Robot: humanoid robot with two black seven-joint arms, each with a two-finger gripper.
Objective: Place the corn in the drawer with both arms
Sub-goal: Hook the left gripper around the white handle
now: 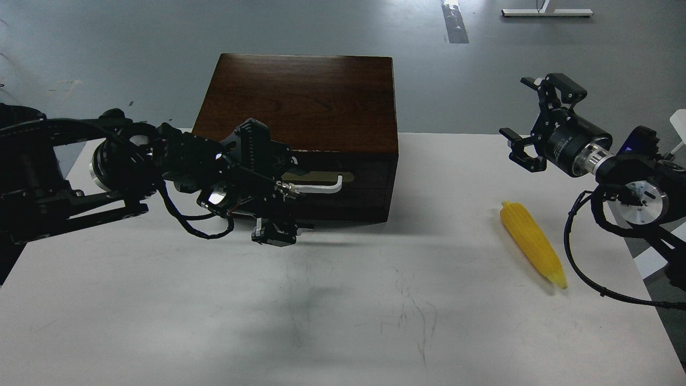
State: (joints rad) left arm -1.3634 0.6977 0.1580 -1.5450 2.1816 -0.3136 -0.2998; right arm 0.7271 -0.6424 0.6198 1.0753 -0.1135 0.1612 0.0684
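Observation:
The corn, a bright yellow cob, lies on the white table at the right, tip toward me. The dark brown box stands at the back centre. Its drawer is closed, and the white bar handle shows to the right of my left gripper. My left gripper is open in front of the drawer's left part, hiding the handle's left end, with its lower finger well above the table. My right gripper is open and empty in the air, above and behind the corn.
The right arm's wrist and black cable hang just right of the corn, at the table's right edge. Grey floor lies behind the box. Faint scuff marks show on the table's front middle.

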